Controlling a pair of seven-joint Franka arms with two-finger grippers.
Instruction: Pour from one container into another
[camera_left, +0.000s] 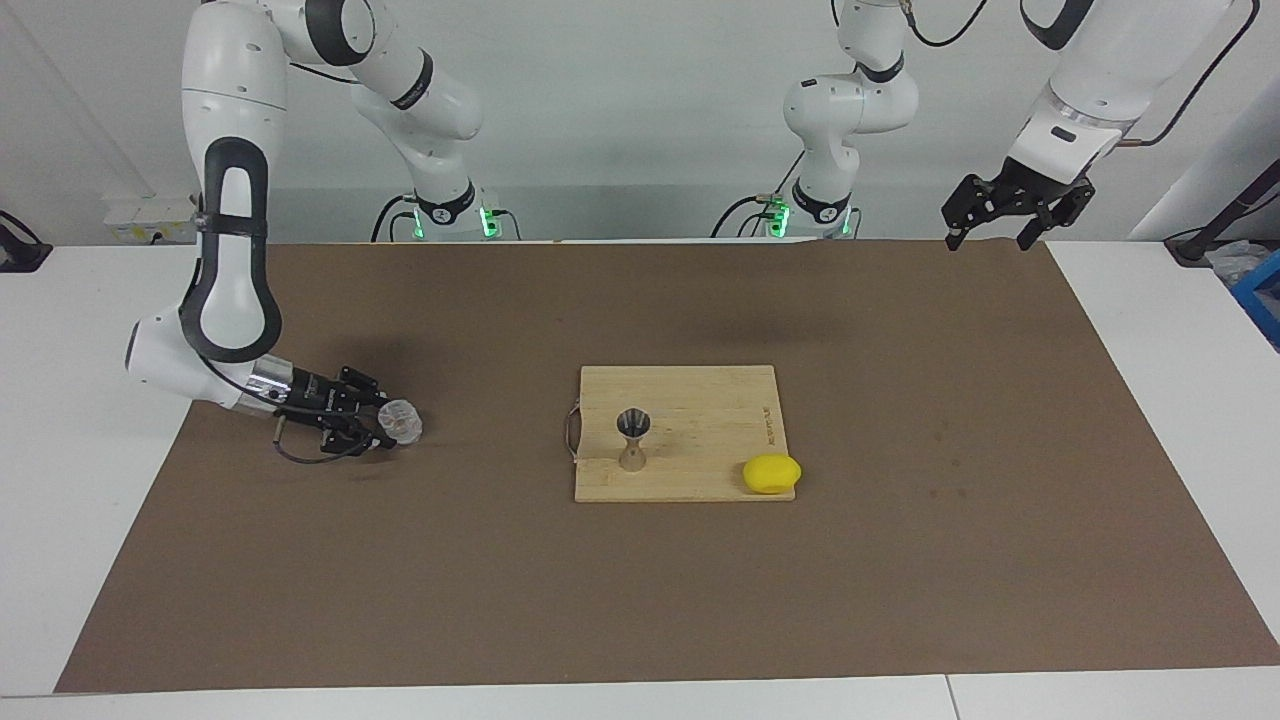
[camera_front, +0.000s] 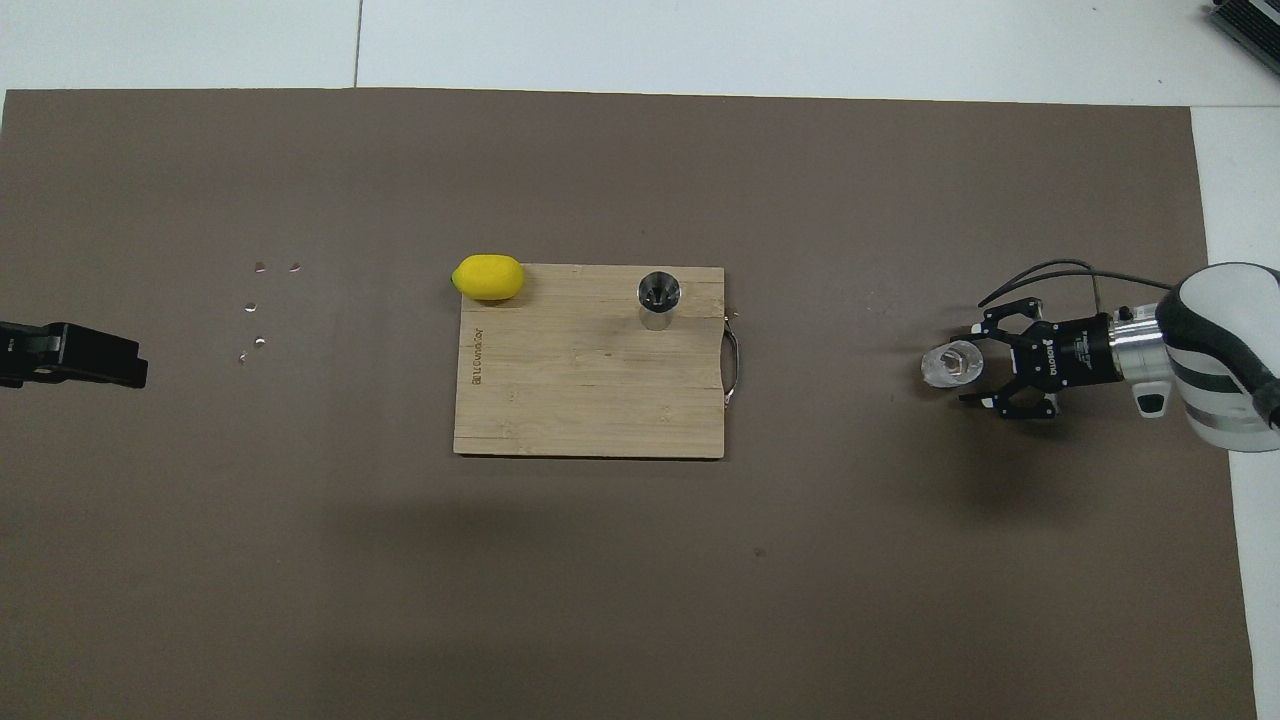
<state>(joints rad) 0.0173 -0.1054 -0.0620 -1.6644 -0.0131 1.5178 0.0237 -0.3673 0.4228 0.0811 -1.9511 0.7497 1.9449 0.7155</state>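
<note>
Parting around the glass tumbler (camera_front: 952, 364), the right gripper (camera_front: 985, 366) sits at its three o'clock overhead — a snagging fingertip could topple it, well apart from the jigger (camera_front: 659, 299). The left gripper (camera_left: 1003, 224) waits, fingers spread.

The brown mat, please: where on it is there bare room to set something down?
Bare: the mat between the cutting board and the robots; the stretch between board and glass tumbler; the board's half nearer the robots. Crowded: the board's farther edge, with jigger and lemon, and around the tumbler at the right gripper. The left gripper waits at its end.
</note>
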